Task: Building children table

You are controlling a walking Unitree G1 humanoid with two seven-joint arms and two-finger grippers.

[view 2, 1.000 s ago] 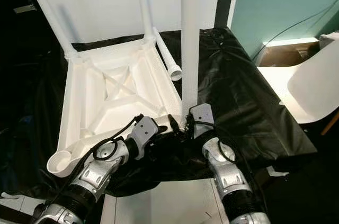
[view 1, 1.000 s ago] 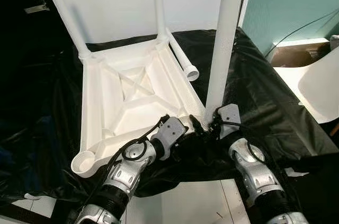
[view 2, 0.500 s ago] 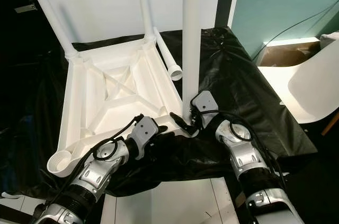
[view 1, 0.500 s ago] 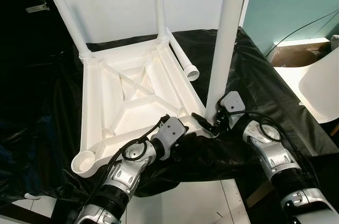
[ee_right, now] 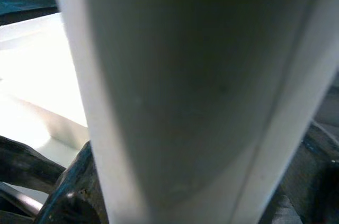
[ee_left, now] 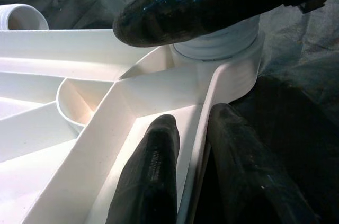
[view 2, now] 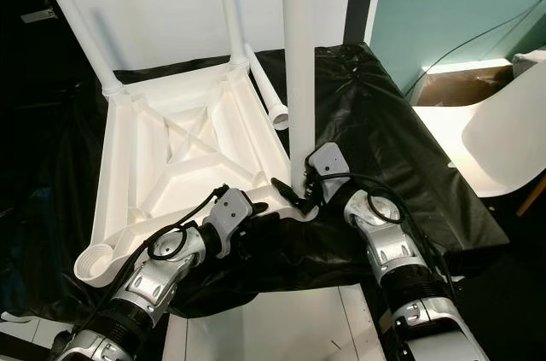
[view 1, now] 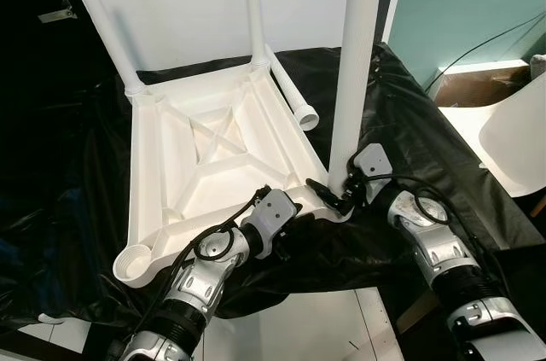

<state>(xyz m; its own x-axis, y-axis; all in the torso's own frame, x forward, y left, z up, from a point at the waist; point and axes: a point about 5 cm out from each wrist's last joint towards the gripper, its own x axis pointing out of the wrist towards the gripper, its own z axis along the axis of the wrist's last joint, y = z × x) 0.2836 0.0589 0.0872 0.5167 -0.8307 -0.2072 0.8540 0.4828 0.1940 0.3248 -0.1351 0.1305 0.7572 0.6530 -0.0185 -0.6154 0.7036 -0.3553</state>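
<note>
White table upside down, leg going in

Left gripper (view 1: 294,226) pinches the tabletop (view 1: 205,182) rim at its near corner. Right gripper (view 1: 334,195) clasps the upright leg (view 1: 354,62) standing in that corner socket. Black sheet (view 1: 418,148) underneath; loose leg (view 1: 292,98) lies beyond.

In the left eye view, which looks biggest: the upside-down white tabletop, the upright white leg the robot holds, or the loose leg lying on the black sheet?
1. Upside-down white plastic tabletop, by far the largest.
2. Upright white tube leg, gripped near its base by the right pincer; it runs past the picture's top edge.
3. Loose white tube leg lying on the black sheet, smallest.
</note>
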